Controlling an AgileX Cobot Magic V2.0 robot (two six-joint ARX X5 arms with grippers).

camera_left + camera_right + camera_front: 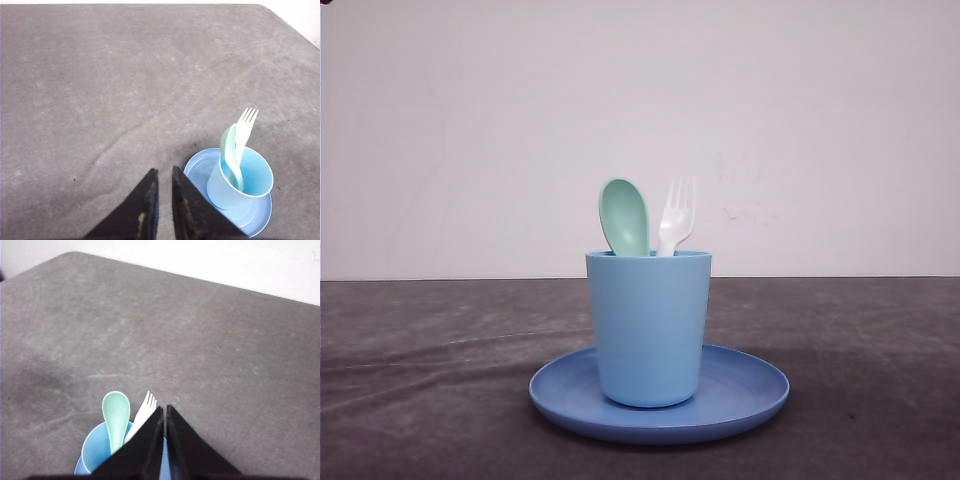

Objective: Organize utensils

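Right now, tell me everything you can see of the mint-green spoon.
The mint-green spoon looks like smooth, matte plastic, with an oval bowl. It stands handle-down inside the light blue cup, its bowl rising above the rim, leaning against the cup's edge. The handle runs down inside the cup. The white fork stands close beside it in the same cup; whether they touch is unclear. No gripper touches it.

Open grey table (420, 380) all round, cup (649, 325) on plate (750, 385) centre

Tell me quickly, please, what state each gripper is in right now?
Left gripper: closed, holding nothing.
Right gripper: closed, holding nothing.
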